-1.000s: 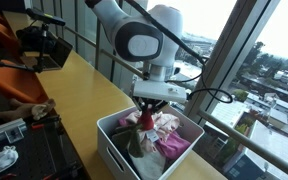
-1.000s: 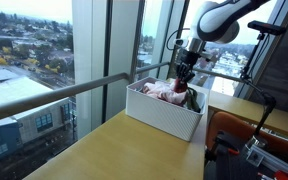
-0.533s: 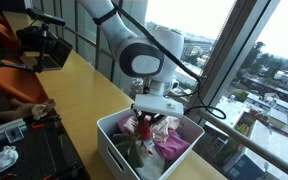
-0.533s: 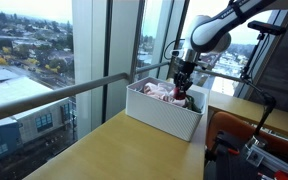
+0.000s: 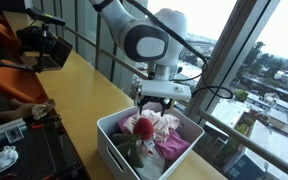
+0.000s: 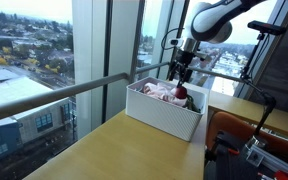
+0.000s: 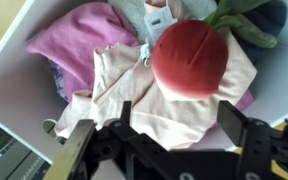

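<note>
Beside tall windows (image 6: 104,45), a white plastic bin (image 6: 164,113) on the wooden tabletop (image 6: 134,152) holds a round red plush radish (image 7: 189,55) atop pale peach cloth (image 7: 124,88), the gripper (image 7: 174,118) just above it, jaws spread wide, empty.

The wooden table (image 5: 79,85) bears a white bin (image 5: 114,150) at its window end.

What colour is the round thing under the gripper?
The round thing is red; clearest in the wrist view.
</note>
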You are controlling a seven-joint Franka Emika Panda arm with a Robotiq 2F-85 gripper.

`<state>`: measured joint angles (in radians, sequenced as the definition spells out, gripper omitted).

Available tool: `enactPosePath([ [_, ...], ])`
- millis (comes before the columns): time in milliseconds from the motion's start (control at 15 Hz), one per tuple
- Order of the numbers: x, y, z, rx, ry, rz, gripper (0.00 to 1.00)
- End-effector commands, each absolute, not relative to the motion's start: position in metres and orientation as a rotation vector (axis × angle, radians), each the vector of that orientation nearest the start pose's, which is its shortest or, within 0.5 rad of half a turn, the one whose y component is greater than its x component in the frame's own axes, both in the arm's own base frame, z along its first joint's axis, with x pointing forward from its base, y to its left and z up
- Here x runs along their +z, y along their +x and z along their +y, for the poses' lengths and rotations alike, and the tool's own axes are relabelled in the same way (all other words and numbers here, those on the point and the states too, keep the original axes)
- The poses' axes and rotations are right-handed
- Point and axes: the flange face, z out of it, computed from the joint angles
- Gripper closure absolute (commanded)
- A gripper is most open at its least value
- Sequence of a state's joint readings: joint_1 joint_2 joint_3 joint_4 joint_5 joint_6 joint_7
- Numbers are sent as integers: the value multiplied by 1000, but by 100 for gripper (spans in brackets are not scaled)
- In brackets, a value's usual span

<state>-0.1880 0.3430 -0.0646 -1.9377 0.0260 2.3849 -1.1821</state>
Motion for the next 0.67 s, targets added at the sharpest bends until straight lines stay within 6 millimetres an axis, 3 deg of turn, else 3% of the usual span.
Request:
enactPosePath([
  [0,370,609,-143,-172,-2861,-1503,0],
  [267,408,602,-102,-247,-2827,-1575,0],
  [600,420,580,1,-286,-2729,-1688,0],
])
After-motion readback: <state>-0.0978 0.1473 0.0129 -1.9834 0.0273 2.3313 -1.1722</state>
